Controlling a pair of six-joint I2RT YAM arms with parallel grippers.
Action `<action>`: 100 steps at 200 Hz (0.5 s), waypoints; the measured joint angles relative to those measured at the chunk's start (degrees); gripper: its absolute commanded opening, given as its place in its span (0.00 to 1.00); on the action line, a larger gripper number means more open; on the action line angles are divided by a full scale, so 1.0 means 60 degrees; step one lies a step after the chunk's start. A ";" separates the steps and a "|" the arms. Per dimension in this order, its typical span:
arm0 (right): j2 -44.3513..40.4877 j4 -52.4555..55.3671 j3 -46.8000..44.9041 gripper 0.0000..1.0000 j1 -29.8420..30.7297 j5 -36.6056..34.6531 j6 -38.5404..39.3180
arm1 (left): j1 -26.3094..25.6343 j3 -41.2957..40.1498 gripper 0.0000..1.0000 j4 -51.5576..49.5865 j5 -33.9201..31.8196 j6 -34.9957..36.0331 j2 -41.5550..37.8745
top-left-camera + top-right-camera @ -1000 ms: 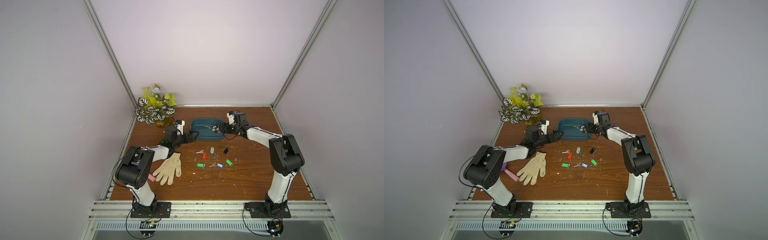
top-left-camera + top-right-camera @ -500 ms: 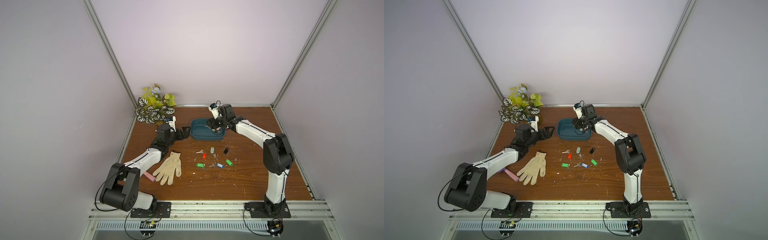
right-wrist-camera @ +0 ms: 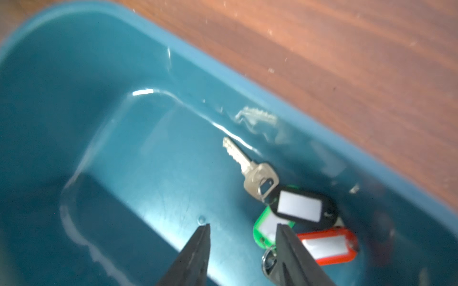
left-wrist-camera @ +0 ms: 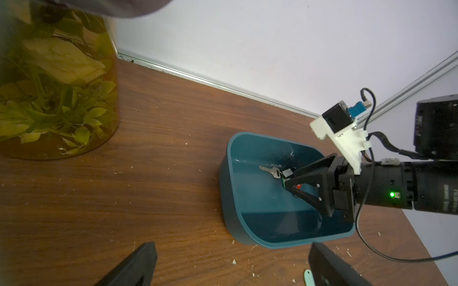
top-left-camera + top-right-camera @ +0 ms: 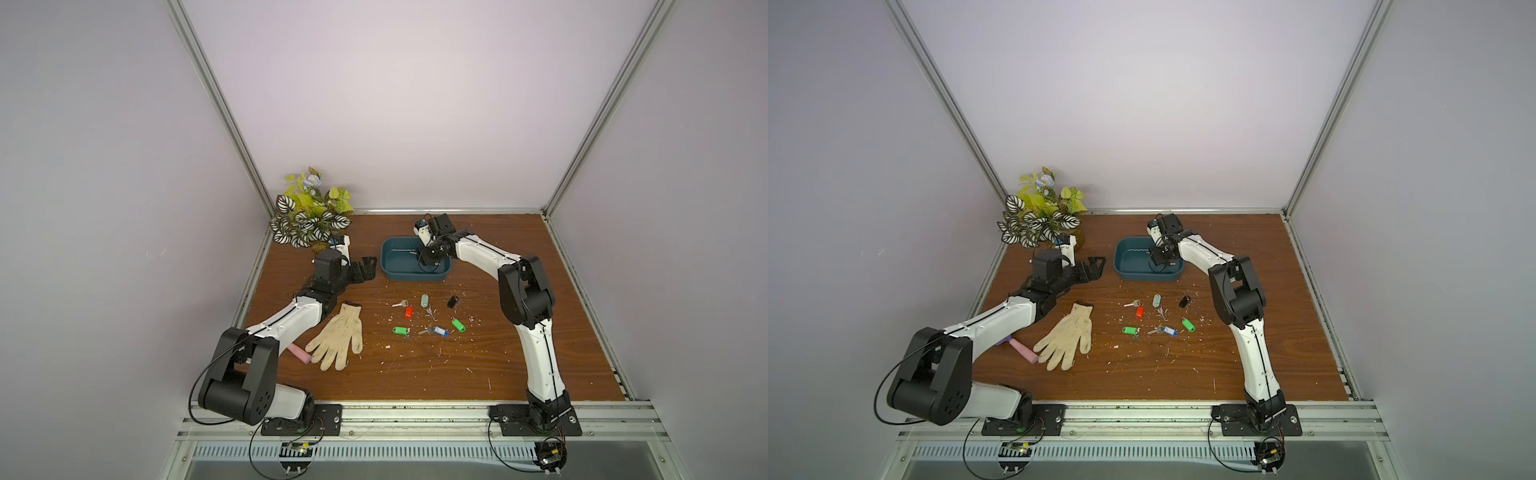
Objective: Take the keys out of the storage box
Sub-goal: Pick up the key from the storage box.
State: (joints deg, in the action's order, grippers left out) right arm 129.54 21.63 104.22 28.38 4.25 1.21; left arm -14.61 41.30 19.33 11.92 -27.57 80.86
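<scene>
The storage box, a dark teal tub, stands at the back of the table. Inside it lie keys with a black tag, a green tag and a red tag; the black tag's silver key points away from them. My right gripper reaches down into the box, open, with nothing between its fingers. One fingertip is right beside the green tag. Several more keys lie on the table in front of the box. My left gripper stands wide open just left of the box, holding nothing.
A cream work glove and a pink cylinder lie front left, partly under my left arm. A potted plant stands in the back left corner close to my left wrist. Small white crumbs are scattered over the wooden table.
My right gripper swung left from beside the box to over it, dipped inside, and its jaws narrowed. My left gripper drew back a little to the left.
</scene>
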 measured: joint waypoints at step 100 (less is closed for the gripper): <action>0.0991 0.0568 0.1064 0.38 0.0000 -0.0393 0.0331 | 0.0011 0.0277 1.00 -0.0066 -0.0200 0.0222 0.0160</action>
State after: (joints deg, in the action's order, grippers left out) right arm 135.48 25.04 110.61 28.38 1.89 3.20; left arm -14.55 42.96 18.94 10.72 -26.24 81.82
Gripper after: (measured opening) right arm 0.434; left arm 0.998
